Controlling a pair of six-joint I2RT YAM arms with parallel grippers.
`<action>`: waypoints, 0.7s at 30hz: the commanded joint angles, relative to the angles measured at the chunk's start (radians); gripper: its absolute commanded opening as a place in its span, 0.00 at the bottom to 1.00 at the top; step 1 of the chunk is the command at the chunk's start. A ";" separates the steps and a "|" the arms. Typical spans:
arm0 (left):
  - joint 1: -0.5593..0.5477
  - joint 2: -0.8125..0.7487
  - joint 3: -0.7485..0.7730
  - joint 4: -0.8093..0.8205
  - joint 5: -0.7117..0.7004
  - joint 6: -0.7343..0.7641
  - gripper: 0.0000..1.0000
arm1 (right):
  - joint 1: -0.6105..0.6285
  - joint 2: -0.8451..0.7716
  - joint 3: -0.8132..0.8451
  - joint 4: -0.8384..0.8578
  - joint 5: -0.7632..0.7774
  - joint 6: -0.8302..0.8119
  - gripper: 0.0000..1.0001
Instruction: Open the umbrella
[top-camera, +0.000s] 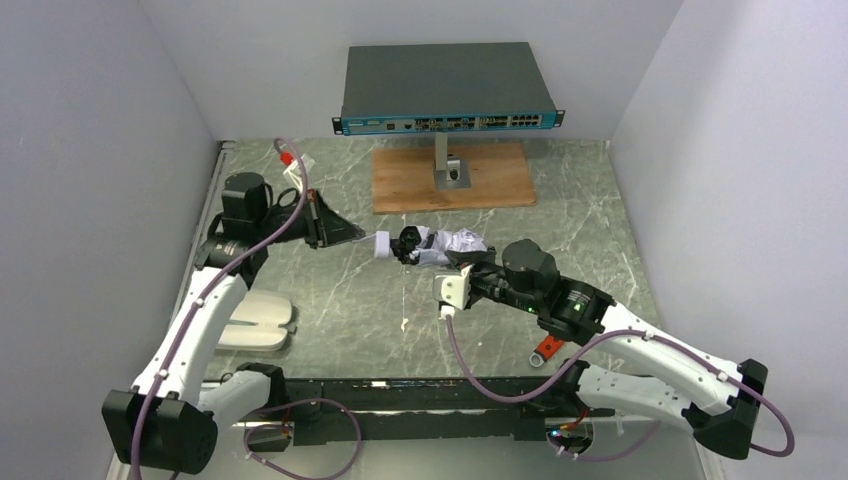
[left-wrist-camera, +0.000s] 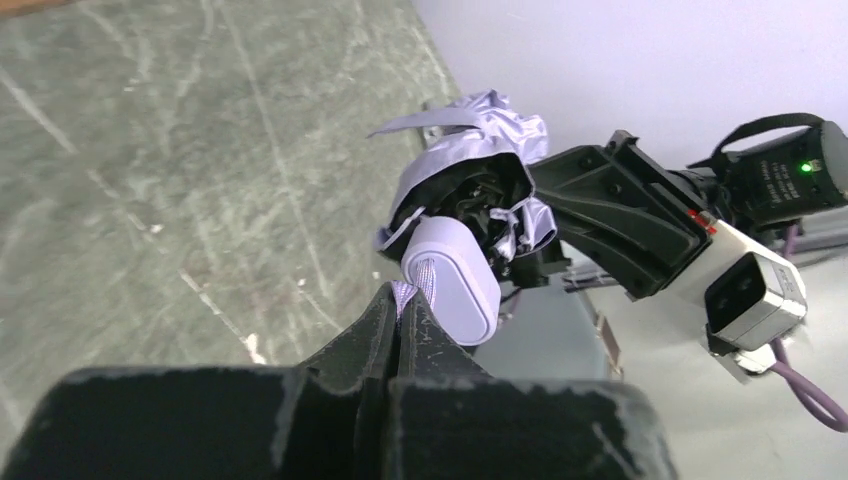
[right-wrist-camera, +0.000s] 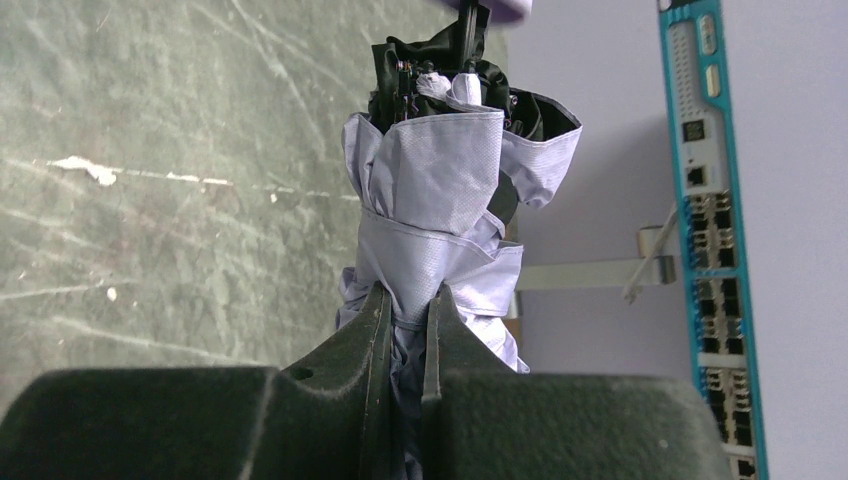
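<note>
The umbrella (top-camera: 445, 245) is folded and held level above the table between both grippers. Its canopy is crinkly, silvery-white outside and black inside. My left gripper (top-camera: 362, 238) is shut on the woven strap (left-wrist-camera: 410, 292) at the end of the small pale handle (left-wrist-camera: 452, 280). My right gripper (top-camera: 468, 264) is shut on the bunched canopy (right-wrist-camera: 440, 190), its fingers (right-wrist-camera: 375, 320) pressing the fabric from both sides. In the left wrist view the canopy (left-wrist-camera: 480, 140) sits just behind the handle, with the right gripper (left-wrist-camera: 610, 215) beyond it. The shaft is mostly hidden inside the folds.
A grey network switch (top-camera: 447, 88) stands on a metal post on a wooden board (top-camera: 450, 178) at the back. A cream oval case (top-camera: 255, 320) lies near the left arm. A small red piece (top-camera: 546, 349) lies by the right arm. Walls close three sides.
</note>
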 joint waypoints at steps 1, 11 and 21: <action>0.092 -0.064 0.043 -0.195 -0.049 0.204 0.00 | -0.032 -0.061 -0.015 -0.027 0.079 -0.001 0.00; 0.458 -0.055 0.211 -0.473 -0.118 0.509 0.00 | -0.054 -0.230 -0.143 -0.323 0.137 -0.027 0.00; 0.838 0.145 0.382 -0.613 -0.153 0.659 0.00 | -0.056 -0.335 -0.212 -0.503 0.233 0.053 0.00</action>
